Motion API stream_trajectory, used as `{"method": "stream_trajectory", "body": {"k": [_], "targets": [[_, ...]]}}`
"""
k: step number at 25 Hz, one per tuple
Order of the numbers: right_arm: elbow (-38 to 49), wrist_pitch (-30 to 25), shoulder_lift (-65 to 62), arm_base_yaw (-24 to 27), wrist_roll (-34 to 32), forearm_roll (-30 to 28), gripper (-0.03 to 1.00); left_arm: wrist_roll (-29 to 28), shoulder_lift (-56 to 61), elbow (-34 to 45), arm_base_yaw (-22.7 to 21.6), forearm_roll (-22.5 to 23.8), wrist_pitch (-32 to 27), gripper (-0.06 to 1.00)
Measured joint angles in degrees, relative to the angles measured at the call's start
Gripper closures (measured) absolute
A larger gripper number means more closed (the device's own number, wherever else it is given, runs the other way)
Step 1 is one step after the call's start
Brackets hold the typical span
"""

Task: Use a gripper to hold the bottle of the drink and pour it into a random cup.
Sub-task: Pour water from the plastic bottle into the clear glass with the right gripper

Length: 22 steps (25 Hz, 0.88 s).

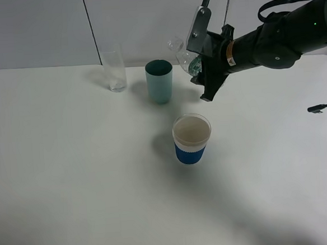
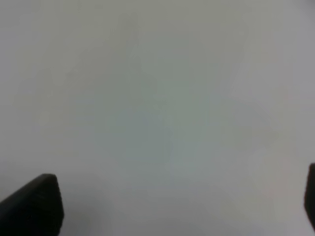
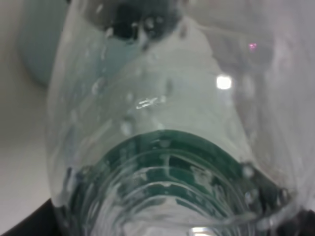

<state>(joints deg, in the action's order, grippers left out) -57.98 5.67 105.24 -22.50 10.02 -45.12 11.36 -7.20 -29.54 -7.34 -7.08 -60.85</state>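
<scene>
High view: white table (image 1: 55, 180). The right gripper (image 1: 203, 69) comes in from the right on a black arm, rolled on its side, fingers clamped on the bottle (image 1: 187, 56). The bottle is off the table and tilted, its neck pointing up and to the left. It hangs just right of the teal tumbler (image 1: 159, 82) and behind the cup (image 1: 191, 138), well apart from the cup. The cup (white rim, blue lower band) stands upright near the middle of the table; I can't tell whether anything is in it. A clear glass (image 1: 114, 71) stands upright left of the tumbler, near but not touching it. A loose cable end (image 1: 318, 108) sticks in at the right edge.

Left wrist view: the left gripper (image 2: 172, 204) has its fingers (image 2: 34, 206) spread wide, one dark tip in each lower corner, nothing between them, only bare white surface in front.

Right wrist view: the bottle (image 3: 147, 108) fills almost the whole picture, clear plastic with droplets and a dark green label (print unreadable). The right gripper's fingers (image 3: 22, 227) are just dark slivers at its sides, closed against it. The tumbler (image 3: 42, 46) shows blurred behind the bottle.
</scene>
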Motion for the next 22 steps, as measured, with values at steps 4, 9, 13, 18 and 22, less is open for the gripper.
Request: {"method": "stream_trajectory", "body": {"k": [4,9,13,18,22], "targets": [[0.0,0.21,-0.99,-0.11,4.31,-0.21,0.4,0.0,0.0,0.0,0.0,0.0,0.0,-0.05],[0.0,3.04,-2.4,-0.17,8.33,-1.35,0.4,0.0,0.0,0.0,0.0,0.0,0.0,-0.05],[0.0,5.05,-2.5,-0.17,8.91,-3.95,0.4,0.0,0.0,0.0,0.0,0.0,0.0,-0.05],[0.0,6.3,-2.56,-0.17,8.91,-8.11,0.4,0.0,0.0,0.0,0.0,0.0,0.0,-0.05],[0.0,6.62,-2.56,-0.17,8.93,-11.16,0.4,0.0,0.0,0.0,0.0,0.0,0.0,-0.05]]}}
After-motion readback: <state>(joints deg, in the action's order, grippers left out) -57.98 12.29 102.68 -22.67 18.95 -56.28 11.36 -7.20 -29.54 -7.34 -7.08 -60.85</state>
